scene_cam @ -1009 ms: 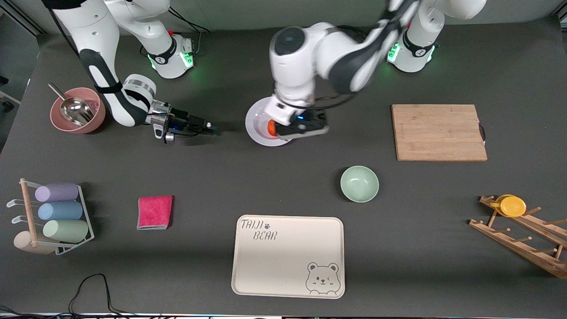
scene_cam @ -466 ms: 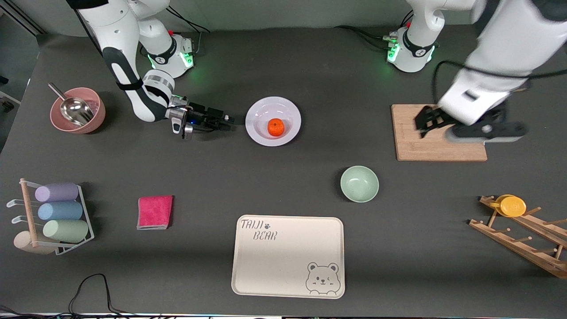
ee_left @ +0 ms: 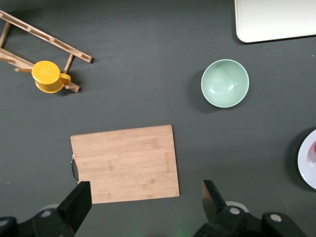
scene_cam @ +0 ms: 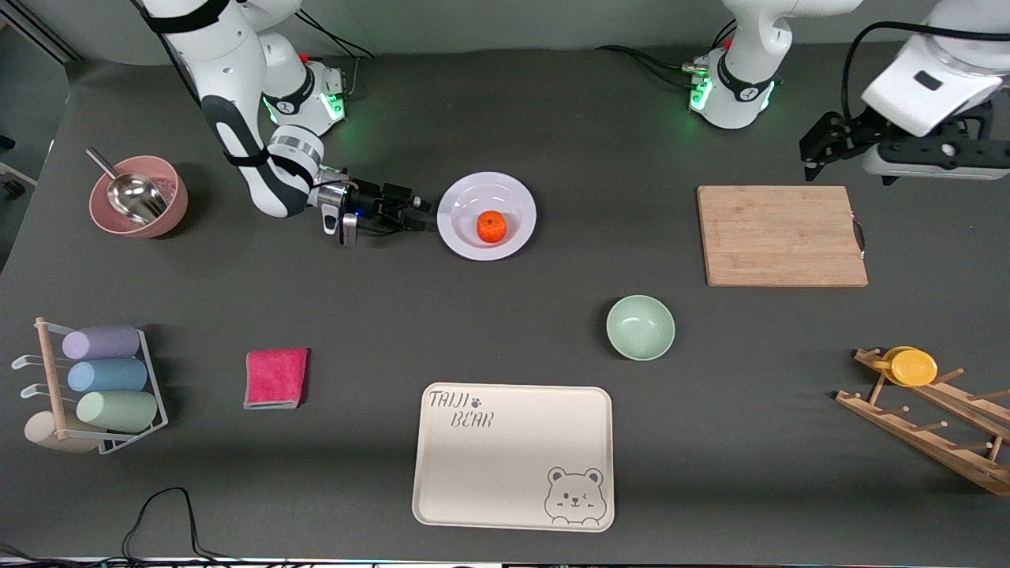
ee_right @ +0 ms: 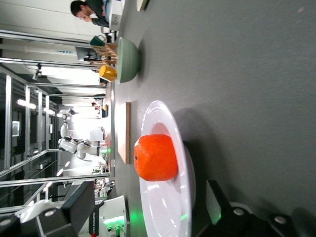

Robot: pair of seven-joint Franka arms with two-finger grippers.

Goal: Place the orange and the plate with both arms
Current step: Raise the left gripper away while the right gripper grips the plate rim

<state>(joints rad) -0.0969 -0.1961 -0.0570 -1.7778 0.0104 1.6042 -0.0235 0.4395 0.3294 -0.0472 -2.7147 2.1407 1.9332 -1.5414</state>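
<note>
Orange (scene_cam: pixel 492 227) already resting at centre of white plate (scene_cam: pixel 462 237), between the arm bases and the bear tray (scene_cam: pixel 513 456), so plate placement seemingly left. Right gripper (scene_cam: pixel 422 214) low at plate's nine o'clock rim, fingers spread, empty; left gripper (scene_cam: pixel 817 147) raised by the cutting board (scene_cam: pixel 781 235), open, holding nothing. Plate partly cut off in both wrist views.

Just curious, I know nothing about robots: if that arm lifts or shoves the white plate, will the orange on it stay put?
Probably not. The orange is round and loose on the glossy plate, so it may roll, though the raised rim could catch it.
</note>
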